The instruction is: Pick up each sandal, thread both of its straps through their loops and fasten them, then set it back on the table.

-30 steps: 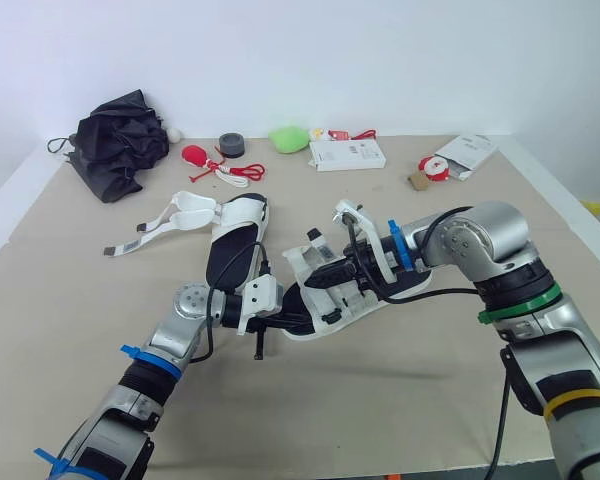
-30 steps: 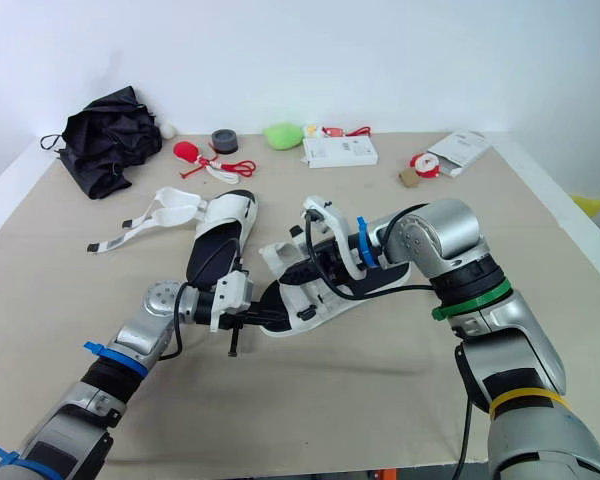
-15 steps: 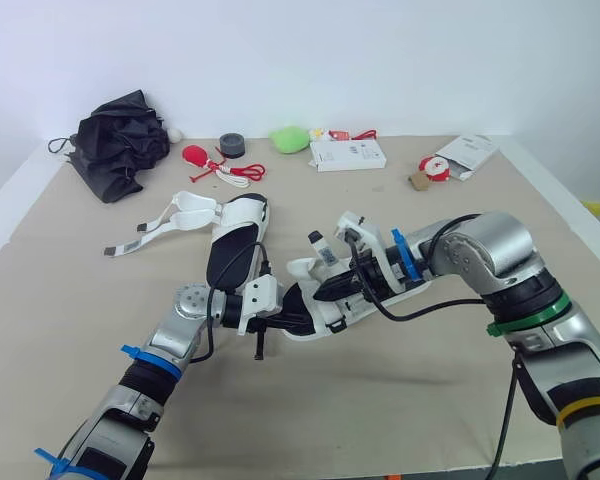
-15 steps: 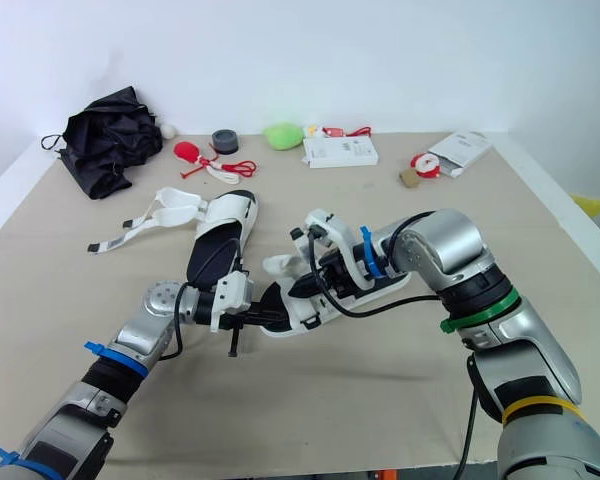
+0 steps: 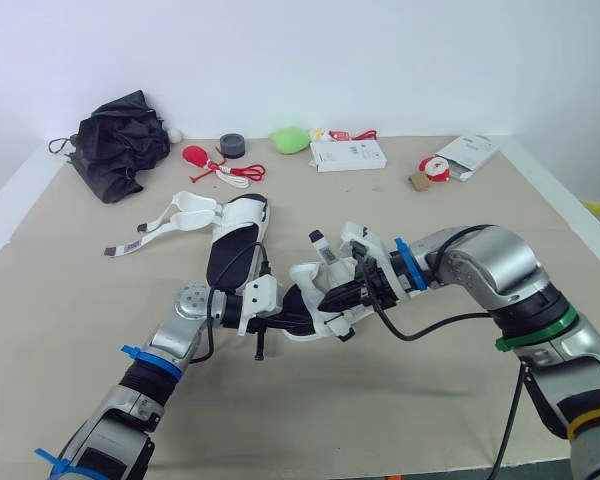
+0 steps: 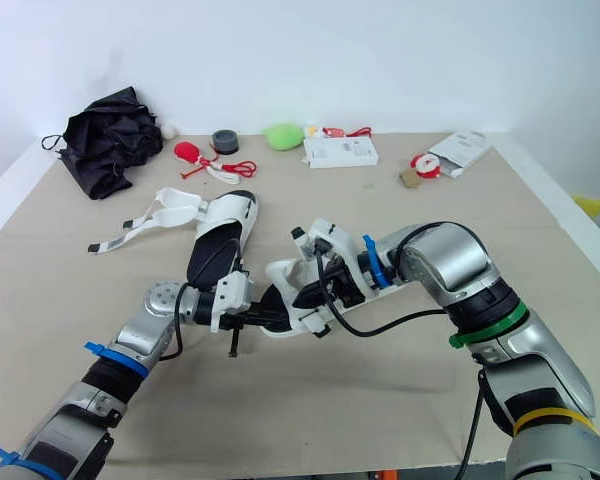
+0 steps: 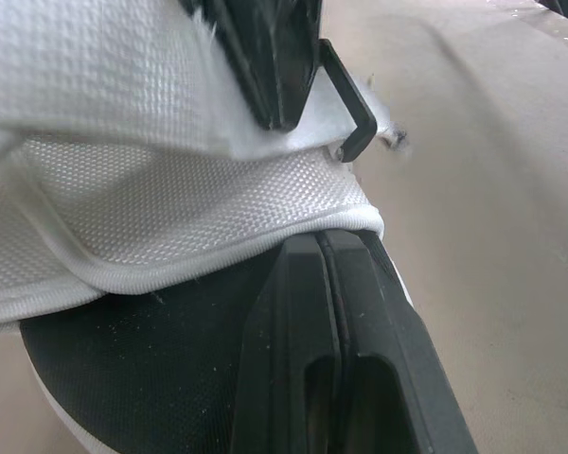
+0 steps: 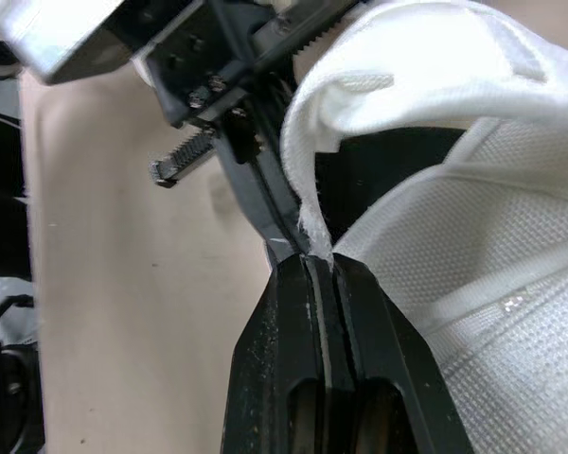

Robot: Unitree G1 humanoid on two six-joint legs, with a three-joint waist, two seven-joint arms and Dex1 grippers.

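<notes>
Held sandal point(image 5: 318, 300) sits mid-table point(image 5: 70, 330) between both grippers. Its long axis runs left to right, the right end angled slightly away; which end is the toe cannot be told from here. Left gripper point(image 7: 322, 244) is clamped tight on the white upper's edge. Right gripper point(image 8: 318, 267) is closed, pinching a white strap point(image 8: 308, 142). The black loop point(image 7: 350, 118) lies just beside the left grip, so the strap end must travel toward the near side.
</notes>
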